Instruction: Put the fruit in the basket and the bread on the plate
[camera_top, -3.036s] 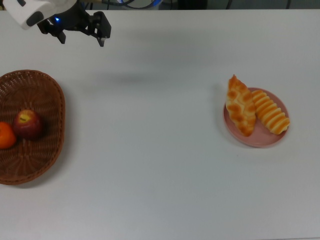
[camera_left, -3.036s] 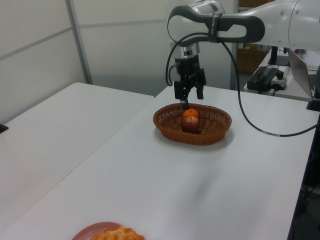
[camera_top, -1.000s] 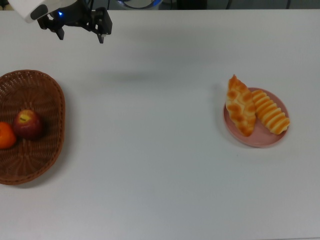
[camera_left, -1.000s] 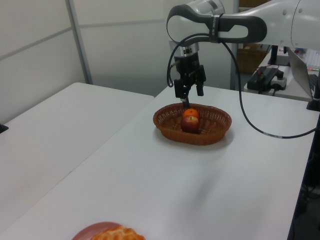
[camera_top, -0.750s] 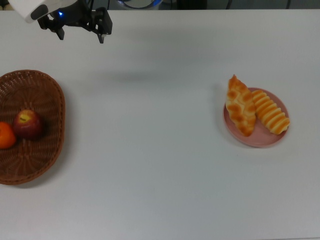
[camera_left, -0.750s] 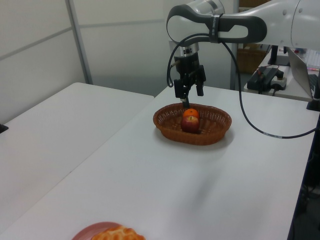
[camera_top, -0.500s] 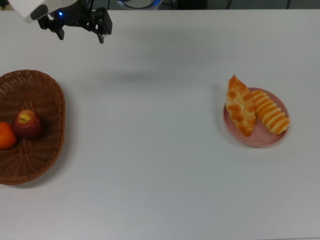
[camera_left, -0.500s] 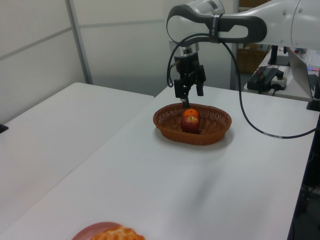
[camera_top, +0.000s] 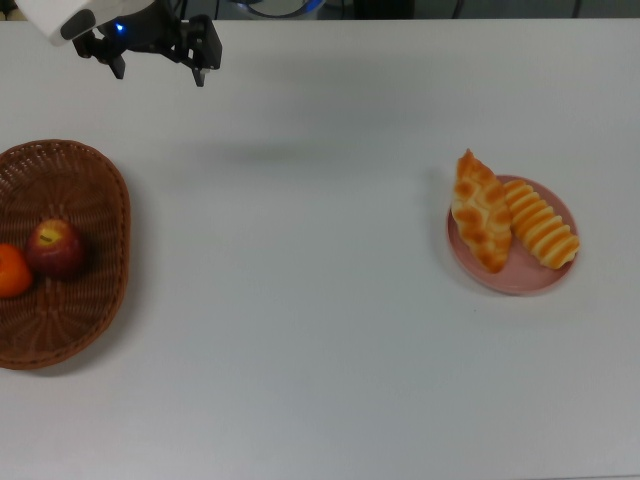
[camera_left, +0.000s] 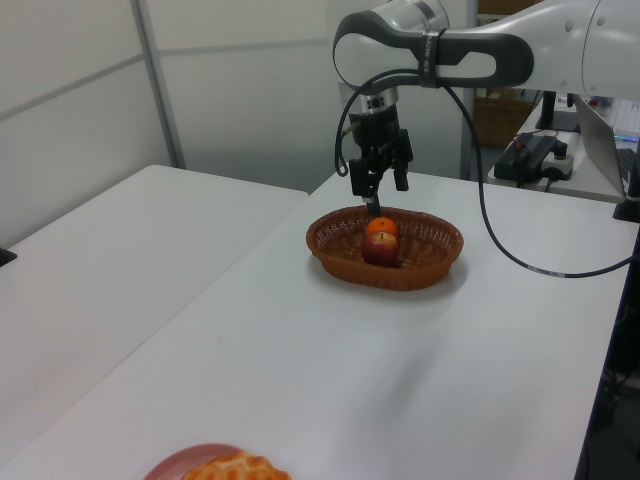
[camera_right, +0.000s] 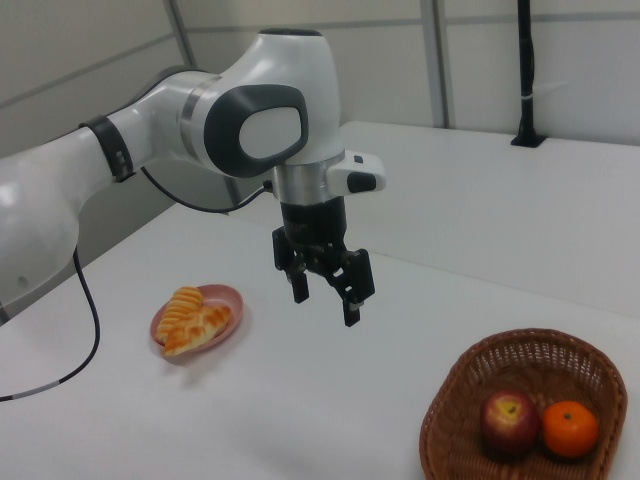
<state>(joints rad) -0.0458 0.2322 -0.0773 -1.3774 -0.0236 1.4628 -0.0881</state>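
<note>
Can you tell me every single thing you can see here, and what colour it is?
apple: one, red, in the basket
mandarin: one, orange, in the basket, next to the apple
basket: one, reddish-brown wicker, top view's left
roll: one, orange and cream stripes, on the plate
pastry: one, golden-brown, on the plate, beside the roll
plate: one, pink, top view's right
table: one, white, under everything
gripper: one, black, jaws open and empty, up in the air
arm: one, white
</note>
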